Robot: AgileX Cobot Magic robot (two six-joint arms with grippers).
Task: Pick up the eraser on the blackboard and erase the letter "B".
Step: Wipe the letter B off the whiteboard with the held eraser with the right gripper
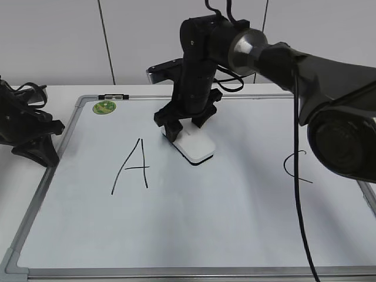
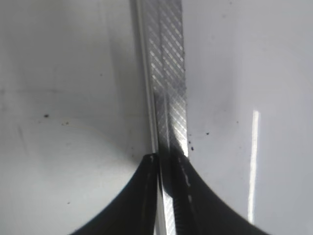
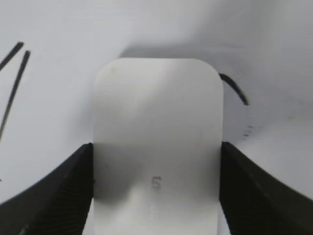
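Note:
The blackboard (image 1: 205, 217) is a white board in a grey frame, lying flat on the table. My right gripper (image 1: 187, 132) reaches across to its middle and is shut on the white eraser (image 1: 197, 147), which rests flat on the board. In the right wrist view both fingers (image 3: 155, 147) press the eraser's (image 3: 156, 112) long sides. No whole letter "B" shows. Only a short curved black stroke (image 3: 235, 90) with faint smudges shows beside the eraser's right edge. My left gripper (image 1: 47, 154) is shut and empty, its tips (image 2: 164, 159) over the board's left frame (image 2: 168, 73).
The letter "A" (image 1: 134, 167) is left of the eraser, and its strokes (image 3: 12, 88) also show in the right wrist view. The letter "C" (image 1: 291, 167) is at the right, partly behind my right arm. A round green magnet (image 1: 104, 107) sits at the board's top left corner.

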